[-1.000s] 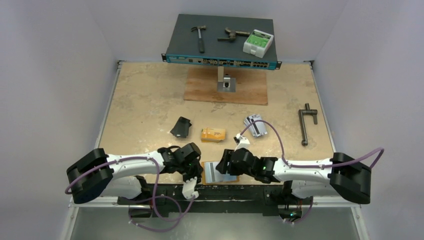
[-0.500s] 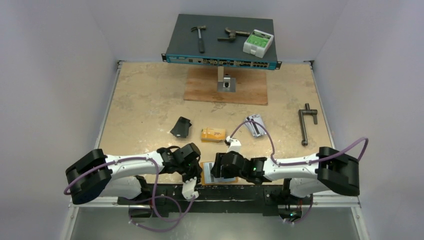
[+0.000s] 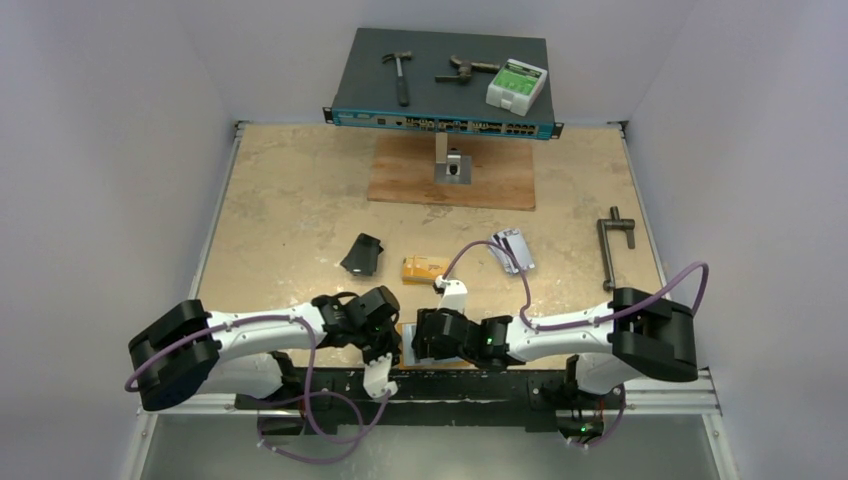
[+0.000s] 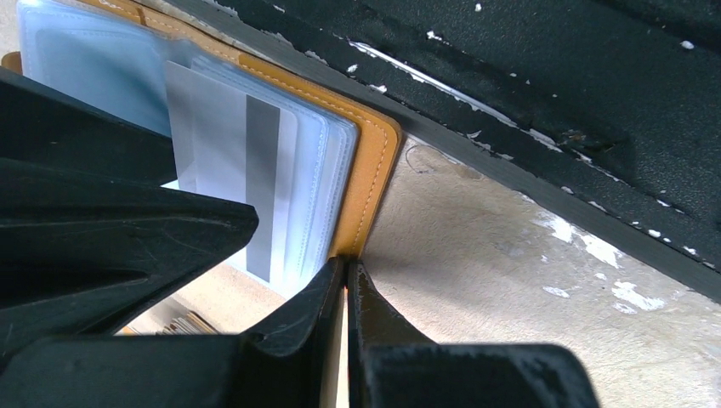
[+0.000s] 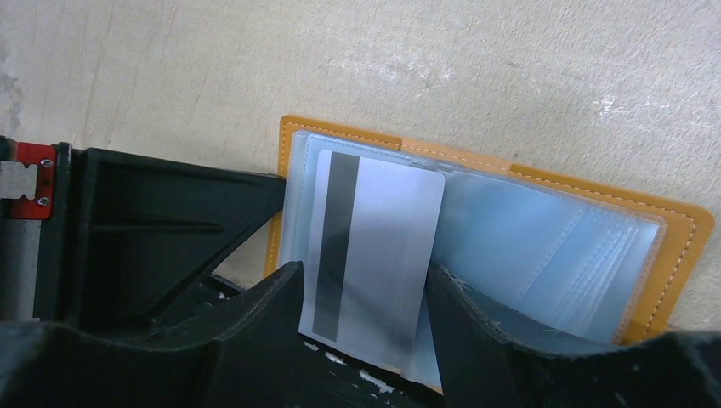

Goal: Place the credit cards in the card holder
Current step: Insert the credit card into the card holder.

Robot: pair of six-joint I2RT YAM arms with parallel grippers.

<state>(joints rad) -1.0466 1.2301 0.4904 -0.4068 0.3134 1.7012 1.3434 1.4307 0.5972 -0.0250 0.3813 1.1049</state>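
The orange card holder (image 5: 680, 246) lies open at the table's near edge, its clear sleeves up. A silver-grey credit card (image 5: 374, 238) with a black stripe lies on its left sleeves; it also shows in the left wrist view (image 4: 225, 161). My right gripper (image 5: 364, 270) is open, its jaws standing on either side of that card. My left gripper (image 4: 346, 265) is shut on the card holder's (image 4: 374, 170) orange cover edge. In the top view both grippers (image 3: 385, 348) (image 3: 422, 340) meet over the holder and hide most of it. A yellow-orange card stack (image 3: 425, 268) and more silver cards (image 3: 510, 250) lie farther back.
A black folded case (image 3: 362, 254) lies left of the card stack. A black clamp tool (image 3: 612, 250) lies at the right. A wooden board (image 3: 450, 172) with a metal stand and a network switch (image 3: 445, 85) carrying tools sit at the back. The black base rail (image 4: 553, 102) runs beside the holder.
My right gripper has moved left along the near edge and now stands over the card holder, hiding the silver card in the top view. The left arm has hardly moved.
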